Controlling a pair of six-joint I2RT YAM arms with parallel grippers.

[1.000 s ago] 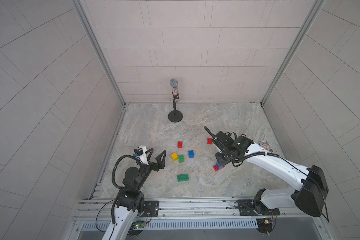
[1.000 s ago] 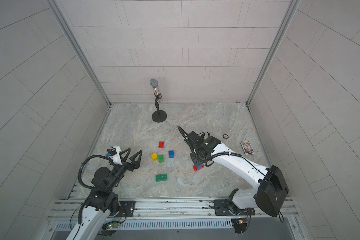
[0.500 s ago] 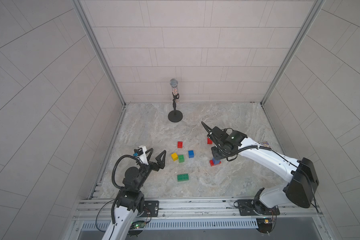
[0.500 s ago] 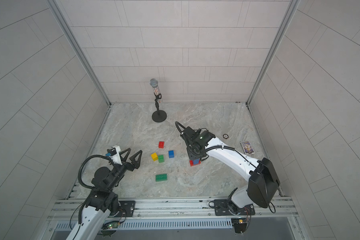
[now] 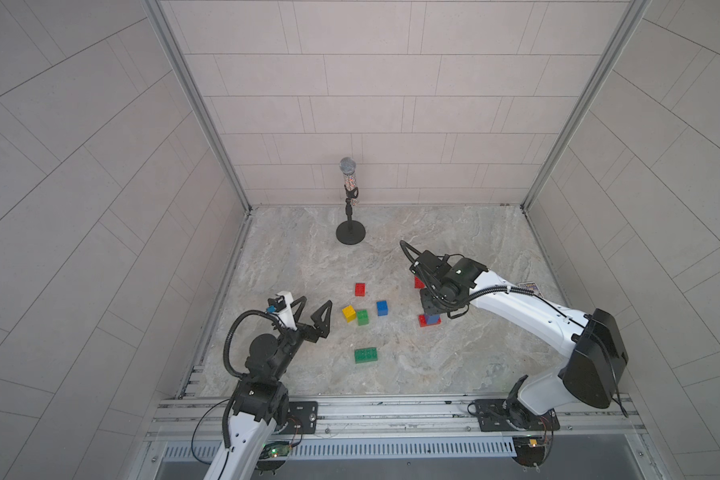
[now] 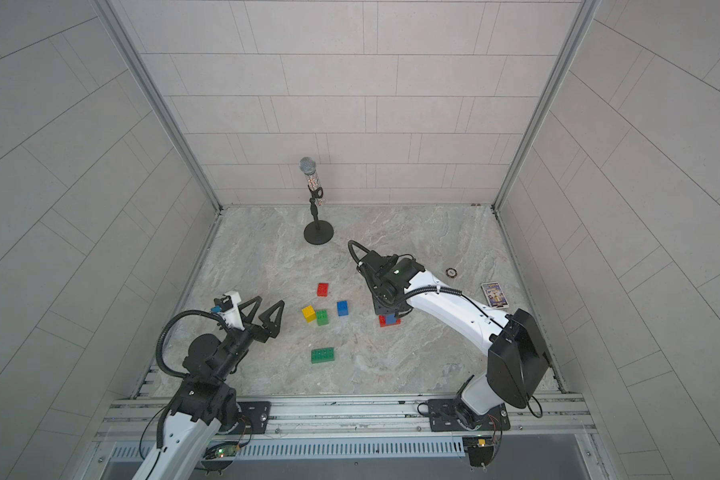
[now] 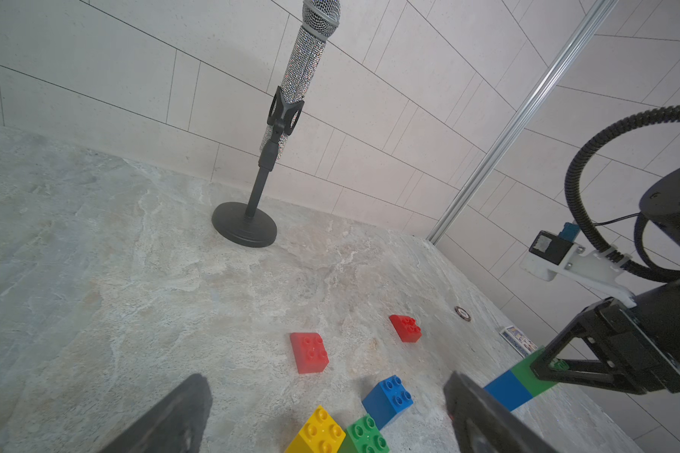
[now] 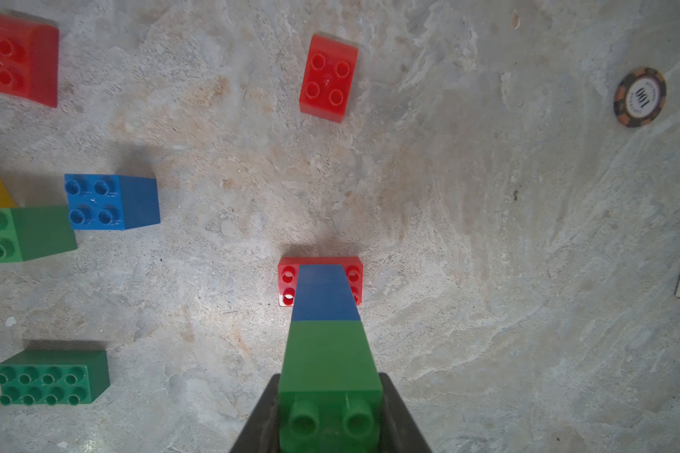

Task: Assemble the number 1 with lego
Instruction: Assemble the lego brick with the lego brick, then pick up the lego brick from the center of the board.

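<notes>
The right gripper (image 8: 330, 419) is clamped on a small green studded plastic brick (image 8: 330, 361) topping a tower: green on a blue brick (image 8: 324, 298) on a long red base brick (image 8: 287, 282). Toward the left arm from that tower lie a loose blue square brick (image 5: 382, 308), a yellow brick (image 5: 348, 313) beside a green square brick (image 5: 362, 317), a red square brick (image 5: 360, 289) and a long green brick (image 5: 365, 355). A second red square brick (image 8: 328, 78) lies just behind the tower. The left gripper (image 5: 316, 300) hangs empty, jaws apart.

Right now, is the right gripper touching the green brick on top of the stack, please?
Touching: the right wrist view shows the right gripper with its jaws closed against both sides of the green brick.
</notes>
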